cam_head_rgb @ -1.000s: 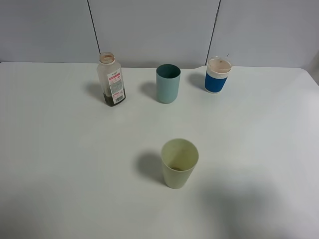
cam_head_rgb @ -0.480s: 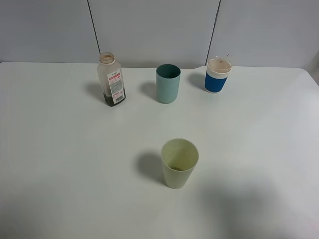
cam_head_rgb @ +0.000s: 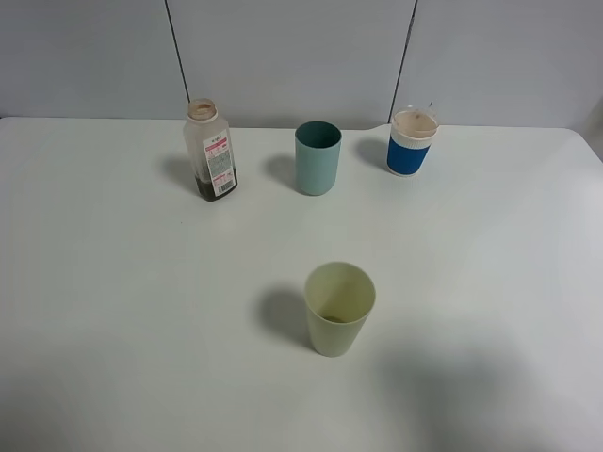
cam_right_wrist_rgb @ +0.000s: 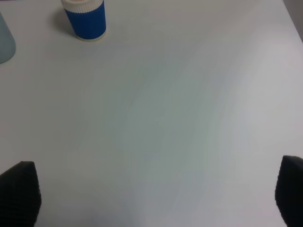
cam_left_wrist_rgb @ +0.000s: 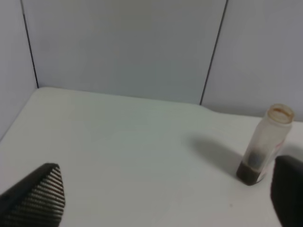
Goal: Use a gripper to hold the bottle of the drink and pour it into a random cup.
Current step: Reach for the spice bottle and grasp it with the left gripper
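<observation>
The bottle point(cam_left_wrist_rgb: 264, 146) stands beyond the left fingers point(cam_left_wrist_rgb: 35, 198) (spread wide, untouched).

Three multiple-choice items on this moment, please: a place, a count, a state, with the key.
1. In the high view, where does the plain teal plastic tumbler stand relative to the small clear plastic bottle with a white-and-red label?
A) right of it, in the back row
B) left of it
C) in front, nearest the camera

2. How many cups stand on the white table?
A) two
B) three
C) four

3. The bottle is:
A) lying on its side
B) upright, capped
C) upright, uncapped

Key:
1 A, both stand in the far row, tumbler to the right.
2 B, the tumbler, a blue-and-white cup with a tan top and a pale yellow-green cup.
3 C, its tan-rimmed neck stands open.
</observation>
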{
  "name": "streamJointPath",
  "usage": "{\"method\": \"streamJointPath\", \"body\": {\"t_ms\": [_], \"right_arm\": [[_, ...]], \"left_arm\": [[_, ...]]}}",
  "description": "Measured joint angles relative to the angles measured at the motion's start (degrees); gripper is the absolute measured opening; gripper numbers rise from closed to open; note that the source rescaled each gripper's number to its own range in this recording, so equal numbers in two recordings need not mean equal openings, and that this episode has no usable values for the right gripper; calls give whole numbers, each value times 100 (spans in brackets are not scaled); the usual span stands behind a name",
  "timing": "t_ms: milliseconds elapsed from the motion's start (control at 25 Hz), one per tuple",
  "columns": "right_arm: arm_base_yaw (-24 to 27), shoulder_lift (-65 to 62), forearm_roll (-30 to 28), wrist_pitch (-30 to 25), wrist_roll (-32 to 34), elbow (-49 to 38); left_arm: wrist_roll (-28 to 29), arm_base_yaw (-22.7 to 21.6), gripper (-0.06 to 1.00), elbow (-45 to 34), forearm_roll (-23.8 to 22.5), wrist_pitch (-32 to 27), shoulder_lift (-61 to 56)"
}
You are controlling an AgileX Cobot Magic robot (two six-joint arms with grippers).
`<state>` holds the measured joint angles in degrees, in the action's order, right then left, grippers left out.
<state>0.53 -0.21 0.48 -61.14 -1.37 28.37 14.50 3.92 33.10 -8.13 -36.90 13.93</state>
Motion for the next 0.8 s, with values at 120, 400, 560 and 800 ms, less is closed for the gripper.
{"method": "streamJointPath", "body": {"t_ms": [120, 400, 560, 800], "right_arm": [[0, 0, 0, 0, 0, 0], [0, 0, 0, 0, 0, 0], [0, 0, 0, 0, 0, 0], [0, 0, 0, 0, 0, 0]], "left_arm": [[0, 0, 100, -122, 0, 509, 401], [-12, 0, 100, -852, 235, 1962, 1412], [-36, 0, 100, -1258, 283, 2878, 1971], [-81, 0, 100, -1792, 288, 4524, 3029]]}}
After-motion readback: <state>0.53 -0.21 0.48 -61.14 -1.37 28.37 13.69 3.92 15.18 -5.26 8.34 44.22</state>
